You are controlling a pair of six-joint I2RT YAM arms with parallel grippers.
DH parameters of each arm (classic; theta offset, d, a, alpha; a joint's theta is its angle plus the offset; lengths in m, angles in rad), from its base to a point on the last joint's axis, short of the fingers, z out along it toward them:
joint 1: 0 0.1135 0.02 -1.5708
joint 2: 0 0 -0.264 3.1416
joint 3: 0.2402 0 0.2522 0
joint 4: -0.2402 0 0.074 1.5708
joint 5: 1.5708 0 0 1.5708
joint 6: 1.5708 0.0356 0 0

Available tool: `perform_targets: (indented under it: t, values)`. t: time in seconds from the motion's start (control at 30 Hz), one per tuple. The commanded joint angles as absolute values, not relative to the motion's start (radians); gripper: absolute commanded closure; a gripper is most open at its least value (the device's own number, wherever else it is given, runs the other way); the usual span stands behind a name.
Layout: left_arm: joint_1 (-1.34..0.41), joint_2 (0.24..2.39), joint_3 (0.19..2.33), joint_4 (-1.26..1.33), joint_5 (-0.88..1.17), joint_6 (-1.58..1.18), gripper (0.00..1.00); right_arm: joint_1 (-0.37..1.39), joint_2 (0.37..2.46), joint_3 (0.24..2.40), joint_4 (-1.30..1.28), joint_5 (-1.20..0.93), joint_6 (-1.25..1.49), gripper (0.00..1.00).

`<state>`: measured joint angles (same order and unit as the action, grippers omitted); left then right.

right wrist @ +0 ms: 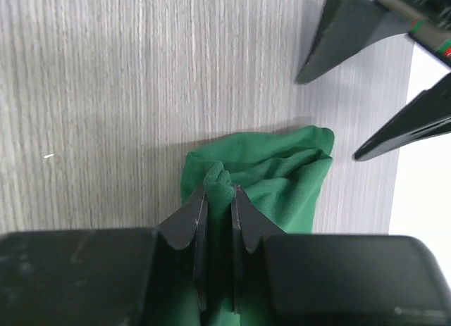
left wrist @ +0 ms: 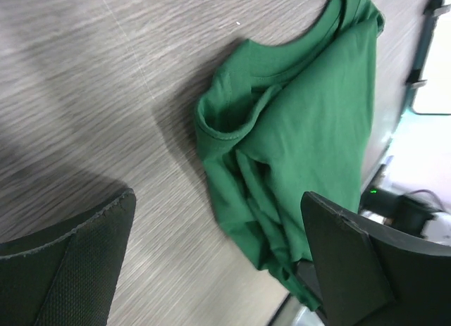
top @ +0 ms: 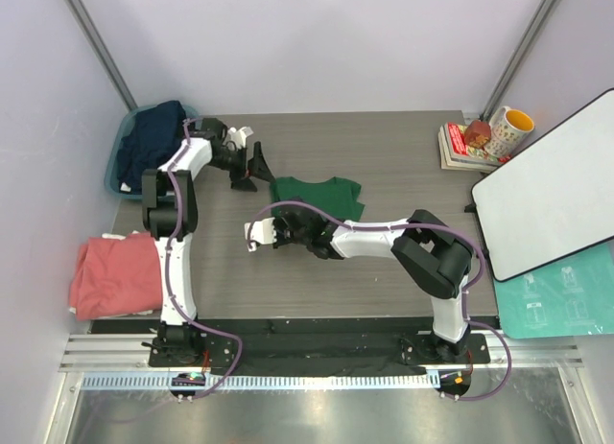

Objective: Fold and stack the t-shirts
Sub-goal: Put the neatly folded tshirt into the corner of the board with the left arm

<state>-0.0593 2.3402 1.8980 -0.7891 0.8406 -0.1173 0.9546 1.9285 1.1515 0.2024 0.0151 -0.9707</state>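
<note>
In the right wrist view the near part of the green t-shirt (right wrist: 282, 171) lay hidden beneath the right fingers (right wrist: 184, 224), in the left wrist view its lower corner was covered by a left finger (left wrist: 352, 262), and overhead the print on the stacked books (top: 453, 149) was too small to read.

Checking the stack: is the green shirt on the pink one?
No, the green t-shirt lies on bare table, apart from the pink t-shirt.
</note>
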Motion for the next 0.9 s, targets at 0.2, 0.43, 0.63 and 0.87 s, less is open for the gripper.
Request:
perform_targets:
  t: [0.2, 0.43, 0.63, 0.87]
  values:
    - [-0.117, 2.321, 1.879, -0.739, 0.904, -0.242, 0.0, 0.939, 1.847, 1.172, 0.299, 0.1, -1.023, 0.99]
    - [-0.126, 2.283, 1.813, -0.77, 0.897, -0.221, 0.0, 0.934, 1.819, 1.174, 0.307, 0.101, -1.052, 0.99]
    - [-0.129, 2.27, 1.824, -0.862, 0.884, -0.175, 0.0, 0.931, 1.813, 1.163, 0.318, 0.097, -1.058, 0.99]
    - [-0.152, 2.276, 1.828, -0.853, 0.907, -0.212, 0.0, 0.933, 1.812, 1.157, 0.322, 0.094, -1.066, 0.99]
